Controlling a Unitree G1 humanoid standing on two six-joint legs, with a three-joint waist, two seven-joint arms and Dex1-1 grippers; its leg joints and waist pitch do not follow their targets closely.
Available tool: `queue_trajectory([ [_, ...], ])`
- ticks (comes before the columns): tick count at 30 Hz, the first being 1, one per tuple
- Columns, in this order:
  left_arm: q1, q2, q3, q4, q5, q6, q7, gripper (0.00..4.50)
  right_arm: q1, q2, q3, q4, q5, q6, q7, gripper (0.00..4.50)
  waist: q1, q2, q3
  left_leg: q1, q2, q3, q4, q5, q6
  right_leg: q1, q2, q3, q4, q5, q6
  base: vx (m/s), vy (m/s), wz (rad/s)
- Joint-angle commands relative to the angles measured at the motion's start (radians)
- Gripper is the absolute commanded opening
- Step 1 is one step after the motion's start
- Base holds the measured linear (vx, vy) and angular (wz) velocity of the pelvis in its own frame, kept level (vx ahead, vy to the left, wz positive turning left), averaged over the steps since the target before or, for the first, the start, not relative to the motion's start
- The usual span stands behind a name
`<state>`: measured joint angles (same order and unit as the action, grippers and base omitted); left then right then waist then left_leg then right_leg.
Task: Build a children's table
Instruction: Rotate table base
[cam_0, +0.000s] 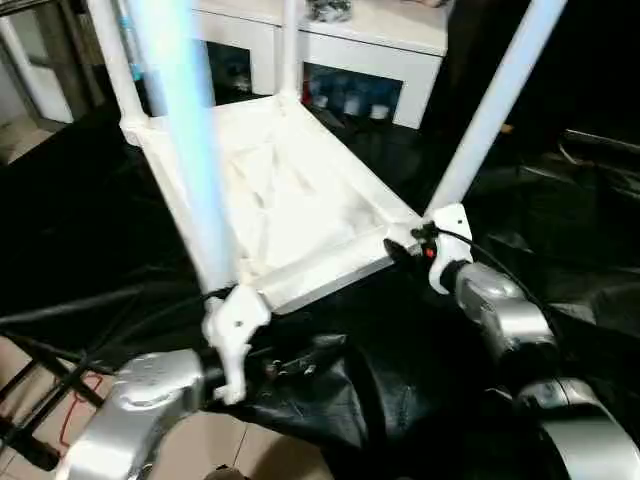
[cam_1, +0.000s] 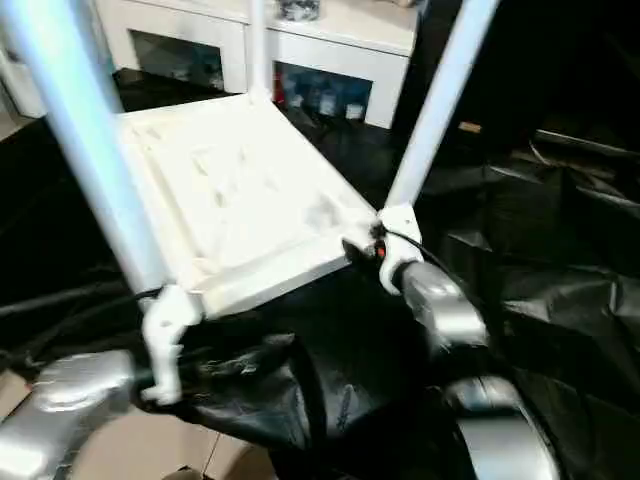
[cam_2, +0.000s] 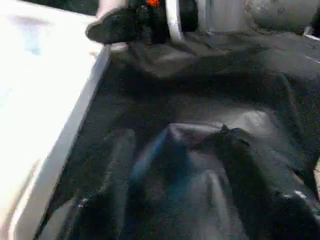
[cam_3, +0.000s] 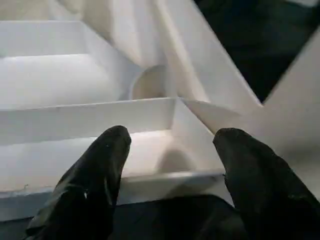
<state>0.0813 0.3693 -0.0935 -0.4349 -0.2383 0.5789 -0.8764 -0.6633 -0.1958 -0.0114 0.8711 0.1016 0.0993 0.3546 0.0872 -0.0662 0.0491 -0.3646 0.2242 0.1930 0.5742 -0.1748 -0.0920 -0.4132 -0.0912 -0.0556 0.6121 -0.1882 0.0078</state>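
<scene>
Tabletop is lying upside down on the black sheet in front of you, with its legs sticking up from the corners. Your right gripper is sitting spread apart just at the near right corner, by the right leg. Your left gripper is moving under the near left leg; you cannot tell its fingers.

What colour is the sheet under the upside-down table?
Black sheet, clearest in the left eye view.
</scene>
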Motion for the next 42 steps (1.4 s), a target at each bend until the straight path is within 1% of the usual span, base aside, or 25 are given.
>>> queue_trajectory([
  [1,0.01,0.017,0.014,-0.033,-0.02,0.025,-0.018,3.4,-0.002,-0.012,-0.012,0.054,-0.027,-0.002,-0.057,3.17,-0.006,0.007,-0.054,0.011,0.002,0.005,-0.063,-0.208,-0.012,0.039,-0.022,0.033,-0.063,-0.189,-0.148,0.0,0.0,0.0],
  [2,0.037,0.061,0.03,-0.059,-0.041,0.04,-0.045,3.5,-0.028,-0.006,-0.012,0.105,-0.032,-0.023,-0.088,3.17,-0.007,0.005,-0.054,0.011,0.003,0.005,-0.062,-0.218,-0.02,0.038,-0.023,0.033,-0.06,-0.185,-0.147,0.0,0.0,0.0],
  [5,0.075,0.115,0.062,-0.085,-0.07,0.05,-0.081,3.85,-0.058,-0.003,-0.016,0.164,-0.042,-0.052,-0.113,3.17,-0.01,0.004,-0.053,0.014,0.003,0.005,-0.063,-0.265,-0.029,0.033,-0.02,0.033,-0.063,-0.209,-0.139,0.0,0.0,0.0],
  [6,0.075,0.115,0.062,-0.085,-0.07,0.05,-0.081,3.85,-0.058,-0.003,-0.016,0.164,-0.042,-0.052,-0.113,3.17,-0.01,0.005,-0.053,0.014,0.003,0.005,-0.064,-0.271,-0.031,0.033,-0.019,0.034,-0.064,-0.213,-0.136,0.0,0.0,0.0],
  [7,0.098,0.149,0.086,-0.101,-0.092,0.061,-0.102,3.93,-0.073,-0.001,-0.022,0.194,-0.044,-0.067,-0.12,3.17,-0.009,0.007,-0.053,0.016,0.003,0.005,-0.064,-0.276,-0.032,0.031,-0.018,0.034,-0.064,-0.213,-0.135,0.0,0.0,0.0],
  [8,0.128,0.192,0.122,-0.119,-0.121,0.08,-0.129,3.97,-0.089,-0.001,-0.025,0.226,-0.048,-0.09,-0.126,3.17,-0.012,0.004,-0.054,0.01,0.001,0.003,-0.064,-0.289,-0.035,0.033,-0.019,0.034,-0.06,-0.22,-0.139,0.0,0.0,0.0],
  [9,0.131,0.197,0.128,-0.121,-0.124,0.081,-0.133,4.04,-0.09,-0.002,-0.025,0.229,-0.049,-0.094,-0.125,3.17,-0.013,0.004,-0.053,0.011,0.001,0.003,-0.064,-0.294,-0.035,0.032,-0.018,0.035,-0.062,-0.227,-0.137,0.0,0.0,0.0],
  [10,0.147,0.221,0.164,-0.122,-0.14,0.084,-0.147,4.16,-0.097,-0.003,-0.026,0.241,-0.048,-0.11,-0.115,3.17,-0.012,0.003,-0.052,0.014,0.001,0.005,-0.062,-0.306,-0.033,0.029,-0.018,0.036,-0.063,-0.236,-0.135,0.0,0.0,0.0],
  [13,0.128,0.231,0.231,-0.068,-0.14,0.048,-0.118,4.38,-0.096,-0.01,-0.018,0.235,-0.044,-0.152,-0.058,3.17,-0.011,0.003,-0.053,0.015,0.002,0.004,-0.063,-0.312,-0.032,0.027,-0.015,0.038,-0.063,-0.233,-0.134,0.0,0.0,0.0],
  [15,0.105,0.228,0.247,-0.03,-0.124,0.025,-0.095,4.48,-0.084,-0.016,-0.015,0.21,-0.038,-0.166,-0.023,3.17,-0.011,0.002,-0.054,0.012,0.001,0.003,-0.062,-0.309,-0.029,0.03,-0.013,0.041,-0.061,-0.218,-0.135,0.0,0.0,0.0],
  [17,0.077,0.223,0.261,0.012,-0.116,-0.003,-0.074,4.48,-0.054,-0.026,-0.016,0.157,-0.021,-0.175,0.033,3.17,-0.007,0.002,-0.057,0.012,0.0,0.004,-0.059,-0.281,-0.02,0.034,-0.014,0.043,-0.058,-0.178,-0.135,0.0,0.0,0.0],
  [20,0.036,0.202,0.269,0.035,-0.147,-0.023,-0.063,4.48,-0.006,-0.048,-0.01,0.097,-0.02,-0.181,0.069,3.17,-0.005,0.0,-0.06,0.01,-0.001,0.005,-0.057,-0.226,-0.01,0.039,-0.013,0.044,-0.052,-0.117,-0.152,0.0,0.0,0.0],
  [22,-0.012,0.173,0.264,0.062,-0.158,-0.046,-0.048,4.48,0.026,-0.065,-0.004,0.064,-0.03,-0.187,0.07,3.17,-0.001,0.002,-0.061,0.015,-0.002,0.007,-0.055,-0.22,-0.009,0.037,-0.013,0.045,-0.052,-0.106,-0.158,0.0,0.0,0.0],
  [25,-0.093,0.118,0.243,0.104,-0.184,-0.062,-0.049,4.48,0.067,-0.079,-0.011,0.016,-0.033,-0.176,0.057,3.17,-0.002,-0.002,-0.061,0.01,-0.002,0.006,-0.054,-0.223,-0.016,0.041,-0.015,0.046,-0.052,-0.123,-0.161,0.0,0.0,0.0],
  [26,-0.132,0.088,0.223,0.114,-0.218,-0.045,-0.062,4.48,0.083,-0.086,-0.011,0.001,-0.044,-0.157,0.035,3.17,-0.001,0.001,-0.061,0.011,-0.003,0.006,-0.054,-0.229,-0.021,0.04,-0.015,0.047,-0.053,-0.137,-0.158,0.0,0.0,0.0],
  [28,-0.145,0.076,0.216,0.116,-0.234,-0.032,-0.067,4.48,0.086,-0.089,-0.009,0.001,-0.051,-0.148,0.022,3.17,-0.002,-0.001,-0.062,0.012,-0.003,0.006,-0.053,-0.227,-0.027,0.04,-0.015,0.047,-0.051,-0.135,-0.162,0.0,0.0,0.0],
  [29,-0.168,0.061,0.198,0.134,-0.232,-0.044,-0.065,4.48,0.094,-0.092,-0.008,-0.01,-0.067,-0.14,0.002,3.17,-0.004,-0.002,-0.063,0.008,-0.005,0.005,-0.052,-0.228,-0.026,0.042,-0.015,0.047,-0.05,-0.131,-0.163,0.0,0.0,0.0],
  [30,-0.214,0.035,0.17,0.183,-0.222,-0.069,-0.06,4.48,0.104,-0.099,-0.004,-0.026,-0.094,-0.123,-0.033,3.17,-0.005,0.003,-0.061,0.008,-0.006,0.006,-0.051,-0.228,-0.026,0.041,-0.013,0.047,-0.053,-0.143,-0.153,0.0,0.0,0.0],
  [31,-0.224,0.03,0.164,0.194,-0.22,-0.073,-0.059,4.48,0.106,-0.101,-0.002,-0.03,-0.099,-0.118,-0.042,3.17,-0.005,0.0,-0.06,0.009,-0.007,0.006,-0.051,-0.229,-0.028,0.04,-0.012,0.047,-0.058,-0.156,-0.146,0.0,0.0,0.0],
  [32,-0.249,0.016,0.147,0.224,-0.209,-0.085,-0.057,4.48,0.106,-0.103,-0.001,-0.029,-0.105,-0.106,-0.06,3.17,-0.005,0.004,-0.062,0.009,-0.007,0.005,-0.051,-0.247,-0.034,0.041,-0.014,0.047,-0.057,-0.179,-0.139,0.0,0.0,0.0],
  [34,-0.268,0.008,0.132,0.246,-0.196,-0.093,-0.059,4.48,0.106,-0.101,-0.004,-0.028,-0.102,-0.095,-0.067,3.17,-0.007,0.002,-0.063,0.009,-0.007,0.004,-0.05,-0.256,-0.036,0.04,-0.014,0.047,-0.058,-0.19,-0.136,0.0,0.0,0.0],
  [35,-0.307,-0.015,0.093,0.284,-0.174,-0.105,-0.063,4.48,0.093,-0.085,0.003,0.002,-0.096,-0.096,-0.051,3.17,-0.01,0.009,-0.064,0.011,-0.006,0.003,-0.05,-0.259,-0.034,0.039,-0.012,0.047,-0.058,-0.181,-0.135,0.0,0.0,0.0],
  [38,-0.35,-0.049,0.046,0.312,-0.168,-0.105,-0.07,4.48,0.062,-0.053,0.015,0.064,-0.093,-0.108,-0.034,3.17,-0.012,0.005,-0.066,0.011,-0.005,0.003,-0.049,-0.258,-0.029,0.038,-0.014,0.046,-0.056,-0.163,-0.154,0.0,0.0,0.0],
  [39,-0.358,-0.056,0.03,0.311,-0.17,-0.106,-0.074,4.48,0.054,-0.045,0.021,0.078,-0.099,-0.112,-0.037,3.17,-0.009,0.008,-0.067,0.01,-0.003,0.001,-0.05,-0.249,-0.029,0.041,-0.017,0.045,-0.053,-0.142,-0.167,0.0,0.0,0.0],
  [42,-0.383,-0.09,-0.025,0.304,-0.178,-0.099,-0.084,4.48,0.033,-0.017,0.033,0.106,-0.114,-0.115,-0.044,3.17,-0.008,0.006,-0.069,0.009,-0.002,0.004,-0.047,-0.21,-0.022,0.045,-0.016,0.046,-0.044,-0.069,-0.19,0.0,0.0,0.0],
])
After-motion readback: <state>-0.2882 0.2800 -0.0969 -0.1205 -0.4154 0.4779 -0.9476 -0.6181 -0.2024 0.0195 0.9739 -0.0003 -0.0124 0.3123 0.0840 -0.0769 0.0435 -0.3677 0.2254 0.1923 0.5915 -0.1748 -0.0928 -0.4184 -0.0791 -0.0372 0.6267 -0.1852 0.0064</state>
